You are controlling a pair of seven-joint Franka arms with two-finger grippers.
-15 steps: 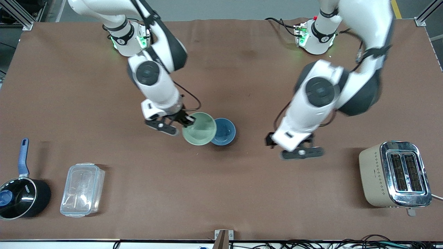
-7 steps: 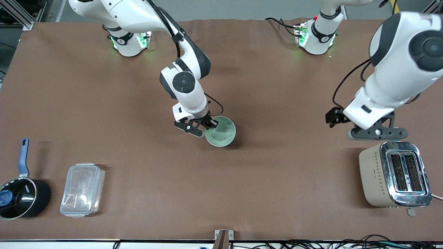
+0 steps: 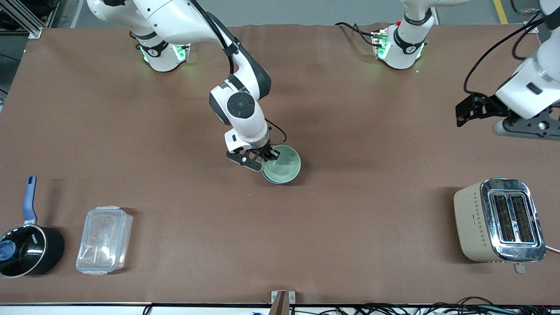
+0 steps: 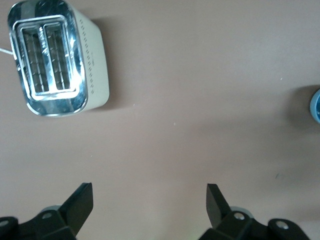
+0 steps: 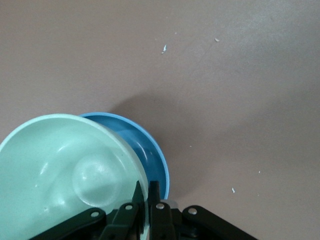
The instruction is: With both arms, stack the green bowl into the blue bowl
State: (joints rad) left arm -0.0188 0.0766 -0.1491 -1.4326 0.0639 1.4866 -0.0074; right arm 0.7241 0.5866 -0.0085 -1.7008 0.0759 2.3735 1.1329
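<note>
Front view: near the middle of the brown worktop point(image 3: 175, 210), the green bowl point(image 3: 283, 163) now sits down inside the blue bowl point(image 3: 274, 180), of which only a thin blue crescent shows at the green bowl's five to seven o'clock edge. A second ago the green bowl hung tilted beside the blue one; half a second ago it covered it; now it has sunk lower, so the stack looks all but made. The right claw point(image 3: 265, 158), at the bowl's nine o'clock, still pinches the green rim. The left claw point(image 3: 503, 117) has pulled away from the middle and hangs high over the left arm's end of the worktop, at about twelve o'clock from the toaster point(image 3: 498, 221). A saucepan point(image 3: 26, 249) and a clear plastic box point(image 3: 103, 239) lie at the right arm's end, toward the camera.

Left wrist view: the left claw point(image 4: 150, 205) is spread wide and empty above bare worktop. The toaster point(image 4: 57, 57) shows, and a sliver of the blue bowl point(image 4: 316, 105) at the frame's edge.

Right wrist view: the right claw point(image 5: 146, 192) has its fingers point(image 5: 155, 192) pressed onto the green bowl's point(image 5: 70, 170) rim, one inside and one outside. The green bowl leans slightly in the blue bowl point(image 5: 145, 145), whose rim shows along one flank. I judge that what remains is to let go and lift clear.
</note>
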